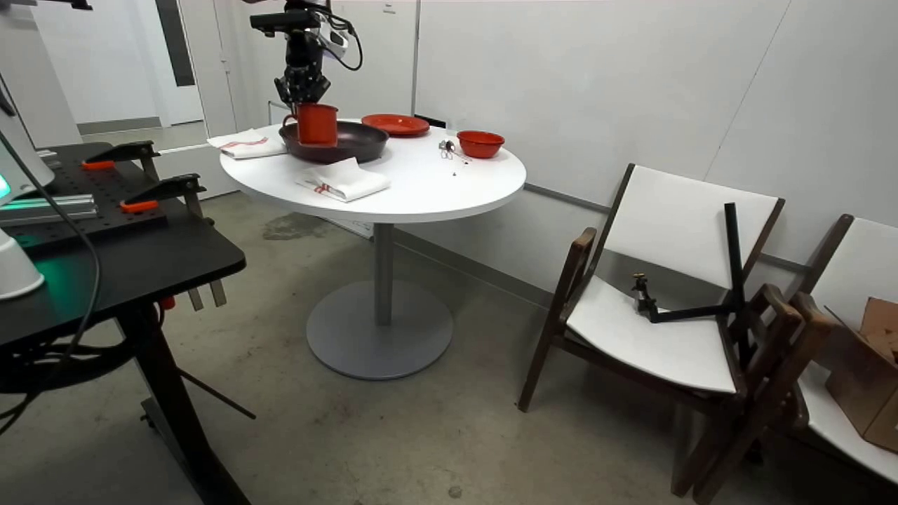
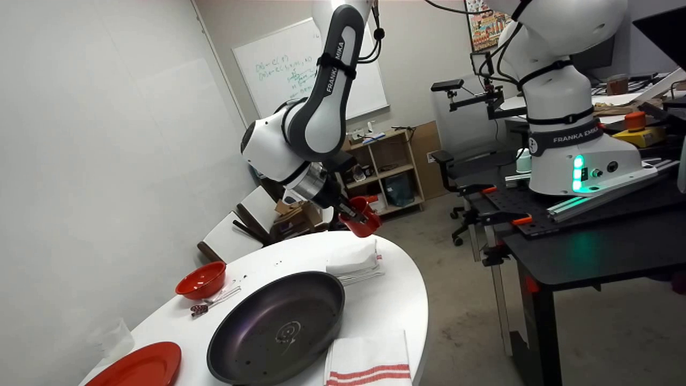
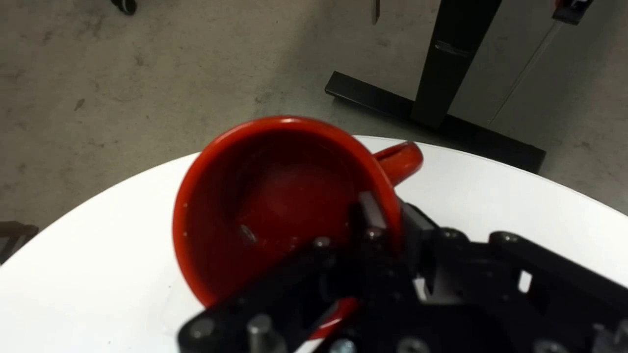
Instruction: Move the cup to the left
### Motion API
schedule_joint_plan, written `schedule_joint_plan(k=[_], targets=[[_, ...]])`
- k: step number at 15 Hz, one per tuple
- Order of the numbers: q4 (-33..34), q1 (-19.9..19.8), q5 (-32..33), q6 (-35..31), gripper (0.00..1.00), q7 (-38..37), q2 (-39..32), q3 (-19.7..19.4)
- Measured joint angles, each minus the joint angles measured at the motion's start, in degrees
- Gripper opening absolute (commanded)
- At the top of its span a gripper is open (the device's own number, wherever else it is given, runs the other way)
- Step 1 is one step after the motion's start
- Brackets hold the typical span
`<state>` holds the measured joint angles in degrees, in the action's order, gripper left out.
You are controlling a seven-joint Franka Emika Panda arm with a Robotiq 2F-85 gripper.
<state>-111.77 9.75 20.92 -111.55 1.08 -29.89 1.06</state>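
The red cup (image 1: 318,126) is held in the air above the round white table. It looks roughly upright in an exterior view, with its handle toward that picture's left. It also shows in an exterior view (image 2: 365,229), above the far part of the table near a folded napkin. In the wrist view I look into the open mouth of the cup (image 3: 289,191), and its handle sticks out at the upper right. My gripper (image 3: 394,220) is shut on the cup's rim, one finger inside and one outside. The gripper (image 2: 358,214) partly covers the cup there.
A black frying pan (image 2: 284,321), two folded napkins (image 2: 351,256) (image 2: 370,356), a red bowl (image 2: 202,280), a red plate (image 2: 142,367) and wire utensils (image 2: 214,300) lie on the white table (image 1: 428,189). The black robot desk (image 1: 161,259) stands apart from the round table.
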Motion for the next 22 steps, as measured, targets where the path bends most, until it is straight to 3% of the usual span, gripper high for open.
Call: schedule_joint_plan(k=[7,13,22], targets=[[-0.03,1.46,3.59,-3.47,0.02,2.16,0.69,3.05],[-0.2,1.43,3.56,-8.49,0.02,9.3,1.65,5.44],[-0.25,1.73,3.52,-9.12,0.02,16.92,-0.51,7.56]])
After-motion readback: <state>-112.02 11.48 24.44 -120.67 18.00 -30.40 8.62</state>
